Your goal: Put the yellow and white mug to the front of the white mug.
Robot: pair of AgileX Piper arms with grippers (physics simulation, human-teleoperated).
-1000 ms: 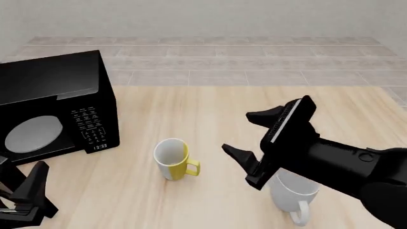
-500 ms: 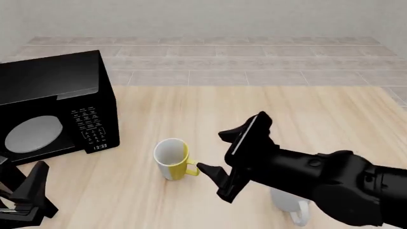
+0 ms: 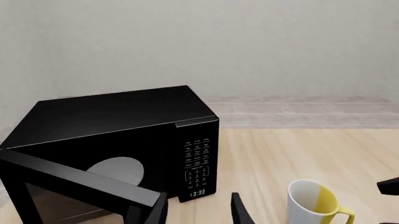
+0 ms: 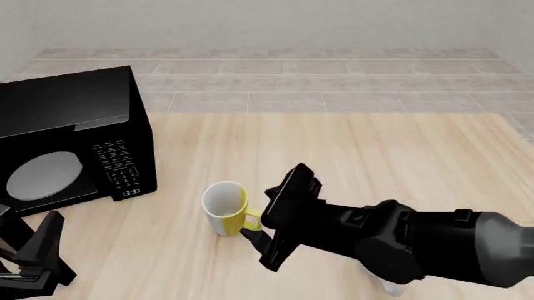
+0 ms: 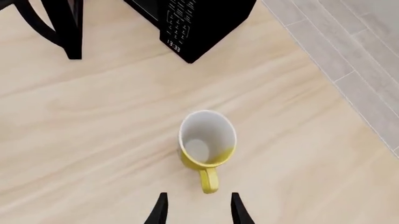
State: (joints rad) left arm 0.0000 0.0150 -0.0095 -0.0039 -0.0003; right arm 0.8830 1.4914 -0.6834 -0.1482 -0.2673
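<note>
1. While the yellow and white mug (image 4: 225, 208) stands upright on the wooden counter (image 4: 376, 150), the right pincer (image 4: 269, 219) sits just beside it on the handle side, its two black fingers parted with one to each side of the yellow handle (image 4: 252, 220); it grips nothing.
2. Seen from the right wrist view, the same mug (image 5: 206, 145) lies ahead of the finger tips (image 5: 160, 209), its handle pointing toward the gap between them without touching either.
3. Behind the right arm (image 4: 401, 240), only a small white piece of the white mug (image 4: 389, 287) shows near the lower edge of the front view; most of it is hidden.
4. Left of the yellow and white mug stands a black microwave (image 4: 75, 137) with its door swung open and a keypad facing the mug.
5. At the lower left corner the left pincer (image 4: 37, 259) rests low over the counter, well apart from both mugs, fingers spread and holding nothing; the left wrist view shows its finger tips (image 3: 238, 212) with a clear gap.
</note>
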